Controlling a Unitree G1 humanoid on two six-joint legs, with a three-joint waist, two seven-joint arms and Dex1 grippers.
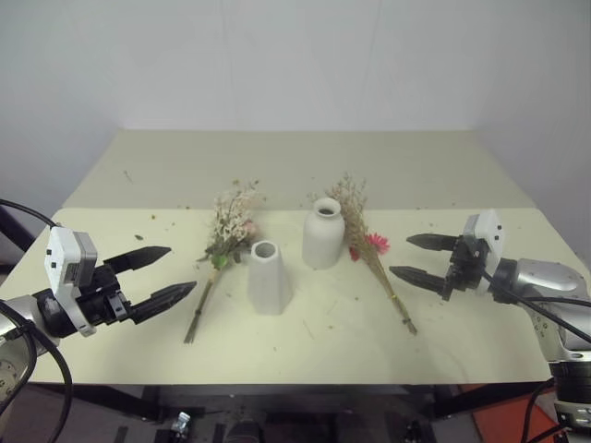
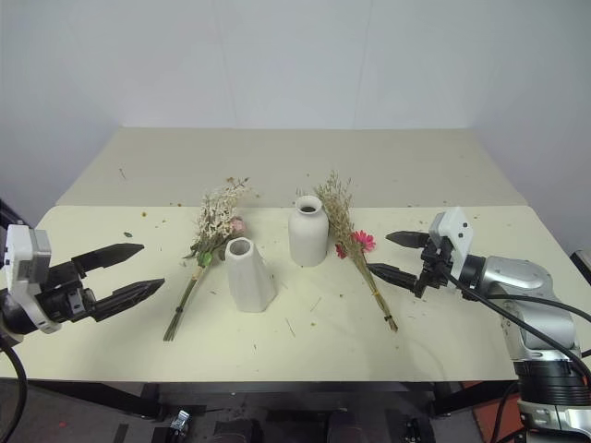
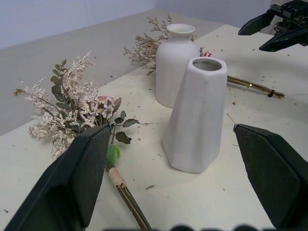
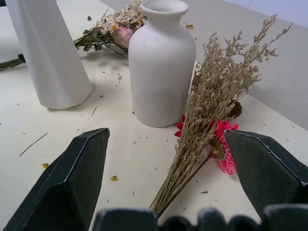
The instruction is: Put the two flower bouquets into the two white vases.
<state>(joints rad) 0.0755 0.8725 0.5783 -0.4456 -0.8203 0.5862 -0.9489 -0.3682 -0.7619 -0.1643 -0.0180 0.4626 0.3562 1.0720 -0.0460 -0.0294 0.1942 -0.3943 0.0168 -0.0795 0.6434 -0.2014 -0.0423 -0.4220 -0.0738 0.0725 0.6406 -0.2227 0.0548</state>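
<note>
A wide pale yellow-cream table top [image 1: 277,175] is filling the middle of the scene, and plain white walls [image 1: 295,55] are standing behind it and at both sides; small dry crumbs of plant [image 1: 162,221] are lying scattered over the surface. A seam is running across the table, and both vases are standing just in front of this seam, while the heads of both bouquets are reaching across it. The tapered faceted white ceramic vase [image 1: 269,276] is standing upright near the centre, and the rounded bottle-shaped white ceramic vase [image 1: 324,233] is standing upright just beside it, a little further back and to the right. The fuller cream-white bouquet with green leaves and a pale pink bloom [image 1: 224,245] is lying flat to the left of the faceted vase, its stems pointing to the front edge. The wispy tan-brown bouquet with red-pink blooms [image 1: 369,249] is lying flat just beside the bottle vase on its right, its stems also pointing to the front. The left gripper [image 1: 168,275] is hovering above the left front part of the table, its black fingers spread apart and empty, well apart from the cream bouquet. The right gripper [image 1: 412,257] is hovering near the stems of the tan bouquet, its fingers also spread and grasping nothing. The back half of the table is lying mostly bare, and free surface is staying at the front edge and behind both grippers.
</note>
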